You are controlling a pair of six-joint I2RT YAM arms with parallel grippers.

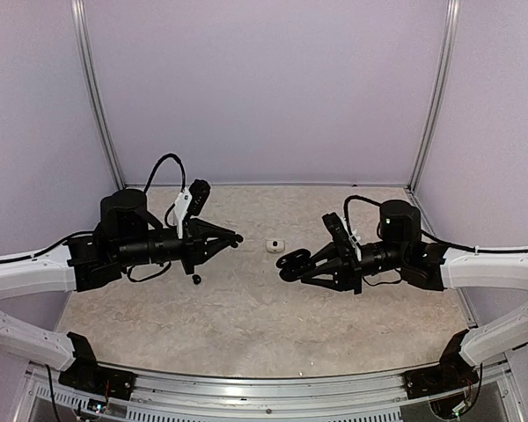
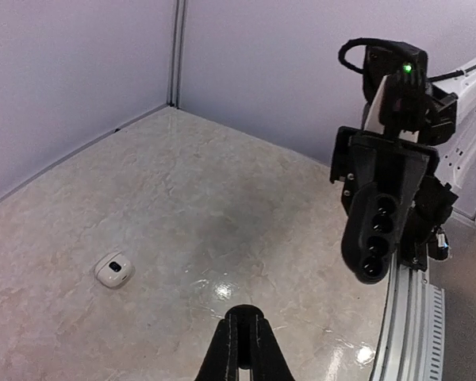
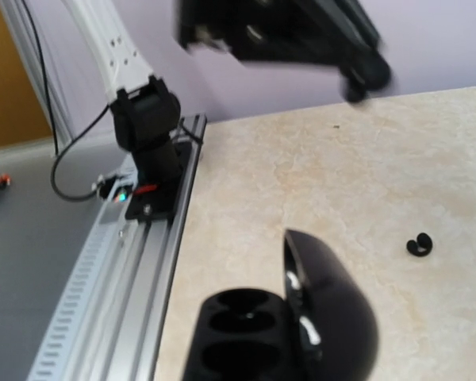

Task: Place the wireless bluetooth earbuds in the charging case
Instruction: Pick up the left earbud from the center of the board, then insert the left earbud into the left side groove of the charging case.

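Top external view: two arms reach toward each other over a pale marbled desk, their gripper tips apart.
Left gripper: fingers closed above the desk; the left wrist view shows a small black earbud held between them.
Right gripper: pinching a glossy black pebble-shaped charging case, which is off the desk with its lid swung open and two sockets showing.
Tiny glossy black rounded earbud: lies on the desk on the near side of the left gripper, touching neither gripper and well apart from the charging case.
Second earbud: held in the left gripper.
Small white pebble-shaped case: lies on the desk between the two gripper tips, touching neither.
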